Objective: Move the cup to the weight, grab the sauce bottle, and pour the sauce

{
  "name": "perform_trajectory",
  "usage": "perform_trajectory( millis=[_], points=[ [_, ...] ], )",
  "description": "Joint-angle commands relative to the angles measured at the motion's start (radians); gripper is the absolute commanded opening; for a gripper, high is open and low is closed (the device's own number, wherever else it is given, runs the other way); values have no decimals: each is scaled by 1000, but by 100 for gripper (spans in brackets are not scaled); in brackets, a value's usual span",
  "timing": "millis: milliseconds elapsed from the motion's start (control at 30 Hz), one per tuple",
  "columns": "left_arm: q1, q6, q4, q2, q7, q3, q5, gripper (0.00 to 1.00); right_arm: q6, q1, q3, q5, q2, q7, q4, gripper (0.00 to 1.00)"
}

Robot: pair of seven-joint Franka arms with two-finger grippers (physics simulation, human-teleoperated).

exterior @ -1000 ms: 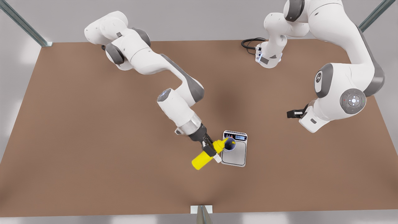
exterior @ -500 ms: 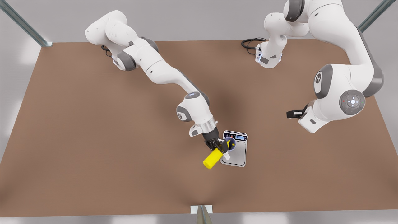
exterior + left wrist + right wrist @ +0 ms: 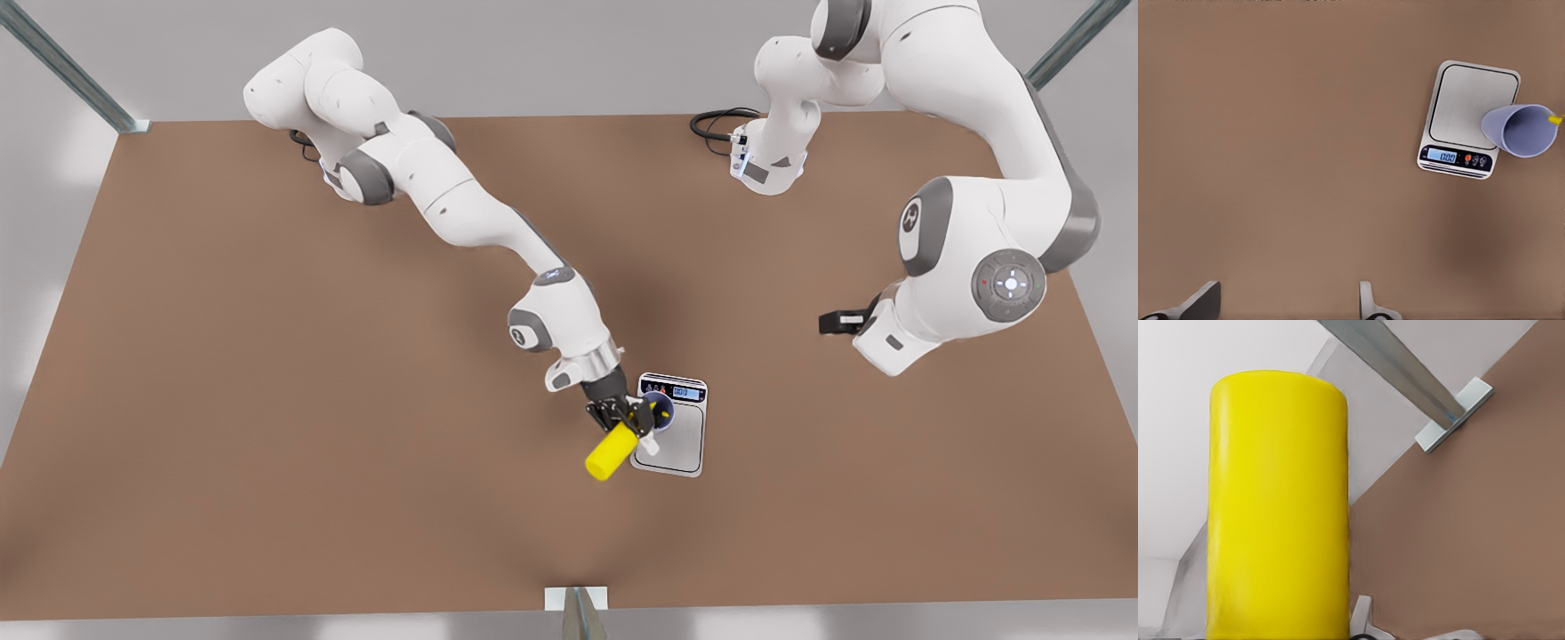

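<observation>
The lavender cup [image 3: 660, 414] stands on the far-left corner of the weight [image 3: 679, 443], a silver scale with a lit display [image 3: 1446, 157]. My right gripper [image 3: 628, 424] is shut on the yellow sauce bottle [image 3: 608, 456], which is tipped so its nozzle reaches into the cup's mouth. In the right wrist view the bottle's body [image 3: 1278, 507] looms close. In the left wrist view the cup [image 3: 1521, 131] leans over the weight [image 3: 1470, 100] with the nozzle tip [image 3: 1556, 120] at its rim. The sauce itself is out of view. My left gripper [image 3: 1285, 310] waits open, far off toward the front view's right [image 3: 837, 323].
A black cable [image 3: 718, 121] lies at the table's far edge. Metal frame posts stand at the far corners, and a bracket [image 3: 576, 597] sits at the middle of the near edge. Bare brown table [image 3: 267, 400] surrounds the weight.
The right arm stretched forward and lowered, carrying the bottle a little toward the cup and tipping it more steeply, nozzle into the cup. The left arm barely moved.
</observation>
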Motion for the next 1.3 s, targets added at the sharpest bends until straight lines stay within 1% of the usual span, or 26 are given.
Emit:
perform_trajectory(
  millis=[0,33,67,100,167,200,233,333,400,500,567,600,667,700,733,800,833,900,933,1000,1067,1100,1133,1167,1200,1267],
  points=[
    [0,-1,-2,2,0,0,-2,100,26,-10,17,2,-21,1,-18,21],
    [0,-1,-5,4,0,0,-2,100,26,-38,60,2,-70,2,-67,21],
    [-5,-1,-3,2,-17,-2,-5,100,29,-67,103,0,-152,-1,-166,21],
    [-5,-4,-3,4,-17,-2,-5,100,101,-100,137,-1,-220,1,-292,21],
    [-6,-4,-5,4,-17,-2,-5,100,104,-131,172,3,-275,2,-380,21],
    [-5,-7,-5,4,-17,-2,-5,100,105,-162,207,5,-324,2,-443,21],
    [-6,-8,-5,4,-17,-2,-5,100,104,-171,211,118,-346,-2,-464,21],
    [-6,-9,-6,4,-17,-2,-5,100,95,-225,261,331,-453,-4,-584,21],
    [-6,-9,-6,4,-17,-2,-5,100,79,-260,273,485,-490,-4,-631,21],
    [-8,-26,-6,4,-19,-2,-5,100,70,-294,304,658,-496,1,-659,21],
    [-8,-26,-8,8,-19,-2,-6,100,-11,-327,310,772,-518,-4,-664,21],
    [-8,-27,-8,7,-19,-2,-6,100,-33,-353,335,856,-524,-10,-673,21],
    [-8,-32,-6,5,-20,-2,-6,100,-177,-404,341,972,-553,-13,-690,21],
    [-8,-32,-6,5,-20,-2,-6,100,-198,-438,365,1124,-570,-112,-726,21],
    [-9,-32,-6,7,-20,-2,-6,100,-238,-458,365,1258,-584,-222,-756,21],
    [-9,-32,-8,8,-20,-2,-6,100,-327,-510,365,1318,-588,-243,-765,21],
    [-9,-34,-8,10,-20,-2,-5,100,-343,-530,367,1384,-591,-245,-776,21],
    [-9,-34,-9,13,-20,-2,-5,100,-477,-590,367,1460,-591,-318,-791,21],
    [-9,-34,-9,13,-20,-2,-5,100,-513,-607,367,1497,-590,-338,-794,21],
    [-9,-35,-12,14,-20,-2,-5,100,-623,-688,398,1543,-582,-396,-829,21],
    [-9,-35,-14,14,-20,-2,-5,100,-709,-786,465,1545,-558,-467,-854,21],
    [-11,-35,-14,14,-22,-2,-5,100,-800,-818,465,1582,-539,-524,-860,21],
    [-11,-46,-12,14,-25,-2,-5,100,-809,-834,467,1589,-533,-570,-877,21],
    [-12,-46,-12,13,-25,-2,-5,100,-833,-878,511,1645,-518,-657,-911,21],
    [-12,-46,-12,13,-28,-2,-5,100,-876,-895,516,1657,-504,-710,-920,21],
    [-12,-46,-12,13,-28,-2,-5,100,-899,-917,520,1662,-476,-769,-926,21]
  ],
)
